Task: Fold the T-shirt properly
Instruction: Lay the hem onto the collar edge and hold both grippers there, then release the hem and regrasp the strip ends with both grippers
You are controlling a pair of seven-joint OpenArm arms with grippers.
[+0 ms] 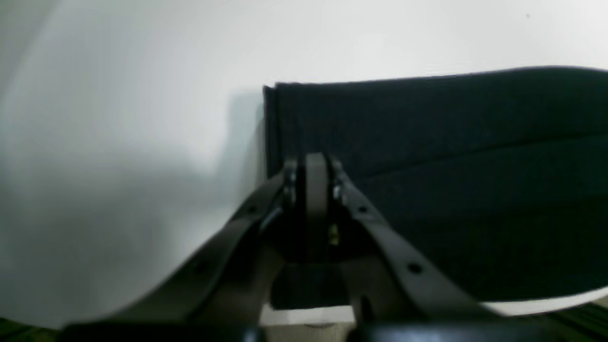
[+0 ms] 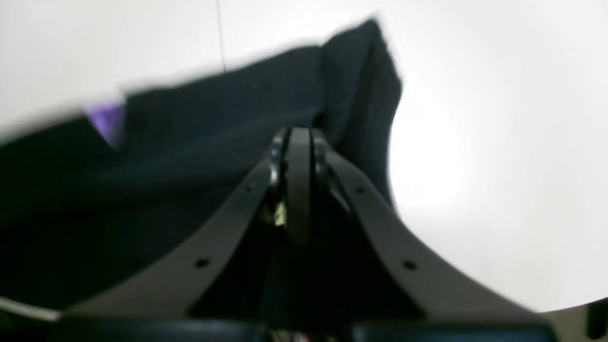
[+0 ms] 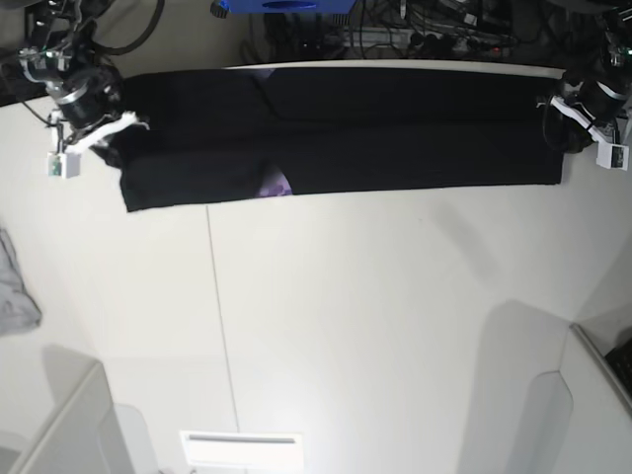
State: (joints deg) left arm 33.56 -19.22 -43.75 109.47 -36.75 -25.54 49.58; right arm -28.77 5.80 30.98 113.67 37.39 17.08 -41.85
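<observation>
At opposite ends of the T-shirt [image 3: 336, 138], both arms' fingers [image 1: 316, 164] [image 2: 299, 140] pinch its cloth.

the setting reads as a robotics lab or test bench. a broad white counter [image 3: 375, 316] fills the base view, plain and seamed down one panel line. behind its far edge lies a tangle of dark cables [image 3: 434, 25] with plugs and equipment, beside a blue object [image 3: 281, 5] of unclear kind. two robot arms [image 3: 74, 84] stand mounted at the far corners, each with small white tagged parts. nothing domestic shows; the fittings are those of an experimental workstation.
</observation>
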